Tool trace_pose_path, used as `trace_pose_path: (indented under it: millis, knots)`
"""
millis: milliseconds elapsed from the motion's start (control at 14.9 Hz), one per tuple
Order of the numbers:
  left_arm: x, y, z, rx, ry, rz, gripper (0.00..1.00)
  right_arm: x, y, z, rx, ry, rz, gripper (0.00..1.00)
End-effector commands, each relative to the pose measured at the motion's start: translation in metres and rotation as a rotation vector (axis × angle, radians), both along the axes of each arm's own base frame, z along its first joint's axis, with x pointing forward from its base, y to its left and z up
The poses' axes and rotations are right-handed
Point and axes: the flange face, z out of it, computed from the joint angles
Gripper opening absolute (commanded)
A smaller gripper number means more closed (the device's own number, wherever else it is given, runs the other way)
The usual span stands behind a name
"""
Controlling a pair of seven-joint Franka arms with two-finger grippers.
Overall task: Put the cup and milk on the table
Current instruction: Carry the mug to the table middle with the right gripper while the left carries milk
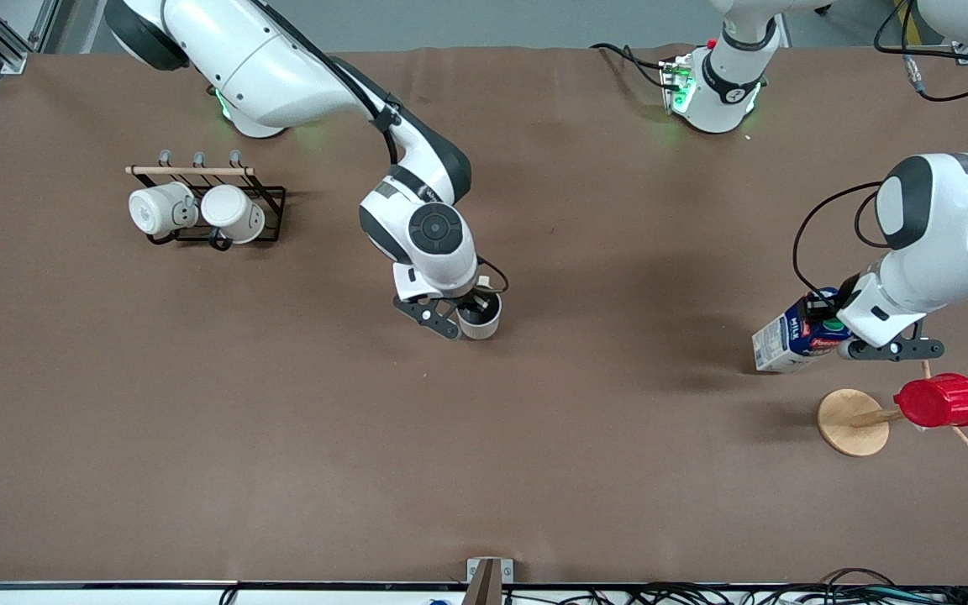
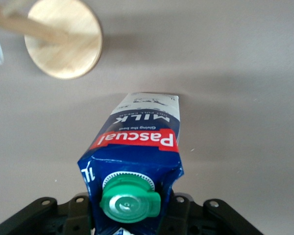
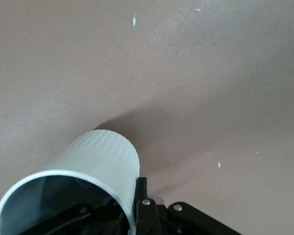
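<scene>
Brown matte tabletop (image 1: pixel 299 470), very large, served as the single work surface, with both robot bases along one long edge. Item one: the cup (image 1: pixel 481 317), an off-white mug with dark inside, was held by its rim wall in the right gripper (image 1: pixel 460 320), one finger inside the mouth and one outside, so the jaws stood only narrowly apart, closed on the wall; the right wrist view showed the cup (image 3: pixel 88 181) tilted, with its shadow on the sheet below, and whether its base touched the tabletop could not be told. It sat near the middle of the tabletop, well apart from the wire mug rack (image 1: pixel 207 206). Item two: the milk carton (image 1: pixel 791 340), dark blue with a green cap and a red-and-white label, was clamped near its top in the left gripper (image 1: pixel 837 336), jaws closed on its sides; it leaned, and the left wrist view showed the carton (image 2: pixel 137 152) with its lower end toward the sheet, contact uncertain. It lay toward the left arm's end of the tabletop, near the wooden cup tree (image 1: pixel 854 422). Item three: two white mugs (image 1: pixel 194 212) remained on the wire mug rack, untouched. Item four: a red ribbed cup (image 1: pixel 939 400) hung on the wooden cup tree. Status, as judged: both task items were in hand and brought low over the tabletop; setting each upright, releasing and withdrawing appeared to be left.
</scene>
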Motion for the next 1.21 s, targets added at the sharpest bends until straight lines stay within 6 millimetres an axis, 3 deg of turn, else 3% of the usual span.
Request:
trace_pose_path:
  millis: [0,67,268,402,536,670,737,939,1140]
  knots:
    - [0.027,-0.023,0.016,-0.014,-0.008,-0.043,0.08,-0.005,-0.004,-0.005,-0.018,-0.005,-0.01,0.05]
    - [0.034,-0.036,0.021,-0.023,-0.014,-0.055,0.08,-0.004,-0.003,-0.007,-0.006,-0.014,-0.01,0.14]
    - [0.048,-0.082,0.027,-0.063,-0.019,-0.117,0.07,-0.003,-0.006,-0.007,-0.008,-0.018,-0.011,0.76]
    - [0.05,-0.122,0.031,-0.081,-0.033,-0.163,0.04,0.003,-0.01,0.0,-0.007,-0.027,-0.018,1.0]
    - [0.042,-0.17,0.033,-0.082,-0.038,-0.164,0.03,0.02,-0.024,0.025,0.005,-0.055,-0.039,1.0]
    - [0.037,-0.208,0.036,-0.085,-0.047,-0.138,0.03,0.038,-0.053,0.084,-0.017,-0.104,-0.061,1.0]
    - [0.033,-0.226,0.036,-0.083,-0.047,-0.125,0.03,0.047,-0.076,0.114,-0.053,-0.123,-0.046,1.0]
    - [0.014,-0.276,0.033,-0.079,-0.042,-0.117,0.03,0.074,-0.176,0.208,-0.122,-0.15,0.038,1.0]
    - [-0.012,-0.332,0.018,-0.067,-0.009,-0.109,0.03,0.078,-0.246,0.268,-0.166,-0.156,0.127,1.0]
